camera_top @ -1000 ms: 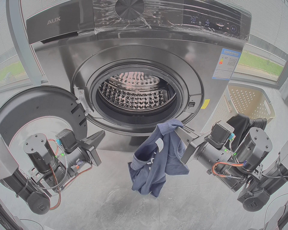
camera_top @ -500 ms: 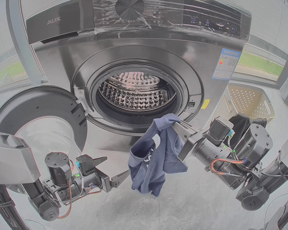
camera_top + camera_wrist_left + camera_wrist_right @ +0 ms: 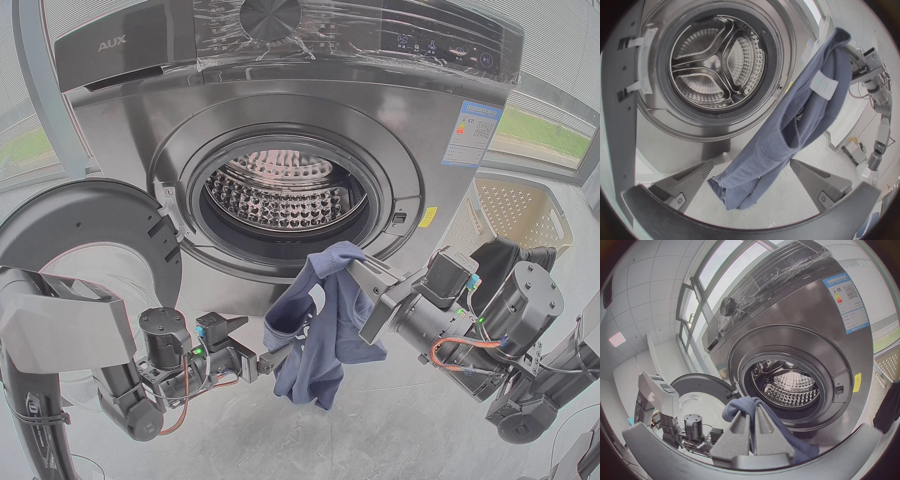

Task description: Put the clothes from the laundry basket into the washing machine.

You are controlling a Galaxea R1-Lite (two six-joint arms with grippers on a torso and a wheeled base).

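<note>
Head view, garment: you see the blue garment [image 3: 325, 337] hanging in front of the washing machine [image 3: 125, 125], just below the open drum [image 3: 281, 200].
Head view, right arm: the right gripper [image 3: 357, 265] has the garment's top bunch at the lower right of the opening.
Head view, left arm: the left gripper [image 3: 278, 357] sits low, at the garment's left edge.
Head view, door: the door [image 3: 81, 219] stands swung open on the left.
Head view, basket: the laundry basket [image 3: 531, 212] stands to the right of the machine, with dark clothing [image 3: 506, 262] draped in it.
Left wrist view, fingers: here you get what the head view hides. The left fingers [image 3: 690, 178] are spread wide and the garment's lower part hangs between them. You cannot tell whether either pad touches the cloth.
Left wrist view, detail: a white label [image 3: 823, 86] shows on the garment.
Right wrist view, fingers: the right fingers [image 3: 737, 433] are pressed together, pinching a fold of blue cloth.
Surface: the floor [image 3: 387, 431] is grey tile.
Room: from the right wrist you see tall windows [image 3: 722, 258] behind the machine and a white panelled ceiling [image 3: 647, 287].
</note>
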